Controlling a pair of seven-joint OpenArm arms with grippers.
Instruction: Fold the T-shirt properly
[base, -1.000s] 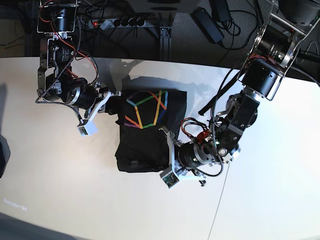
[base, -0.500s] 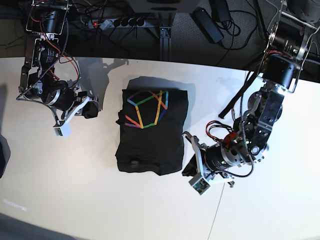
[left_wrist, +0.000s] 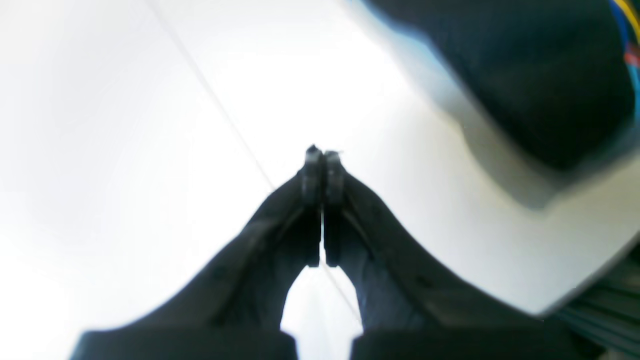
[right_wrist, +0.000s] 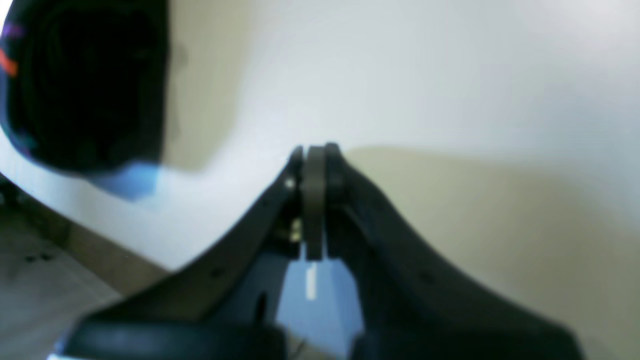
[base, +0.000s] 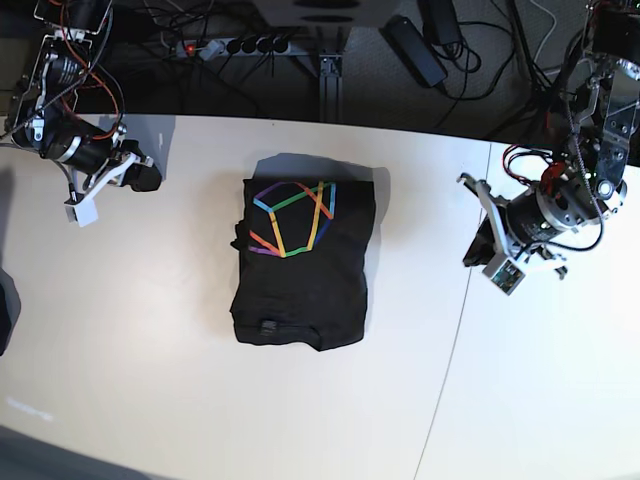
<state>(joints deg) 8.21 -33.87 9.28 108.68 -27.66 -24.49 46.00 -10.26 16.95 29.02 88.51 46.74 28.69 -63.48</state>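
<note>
The black T-shirt (base: 300, 270) lies folded into a compact rectangle at the middle of the table, rainbow line print facing up on its far half. My left gripper (base: 478, 242) is shut and empty, well to the right of the shirt and over bare table. In the left wrist view the left gripper (left_wrist: 322, 155) has its jaws pressed together, and the shirt (left_wrist: 525, 75) is blurred at the top right. My right gripper (base: 150, 178) is shut and empty, far left of the shirt near the back edge. In the right wrist view the right gripper (right_wrist: 314, 150) is closed, with the shirt (right_wrist: 85, 85) at the top left.
A thin seam line (base: 450, 340) runs down the table right of the shirt. Behind the table's back edge lie a power strip (base: 235, 45) and several cables. A dark object (base: 6, 310) pokes in at the left edge.
Both arms have pulled away from the shirt: the left gripper rose from its front right corner out to the right, and the right gripper swung back to the far left. The shirt stays folded.
</note>
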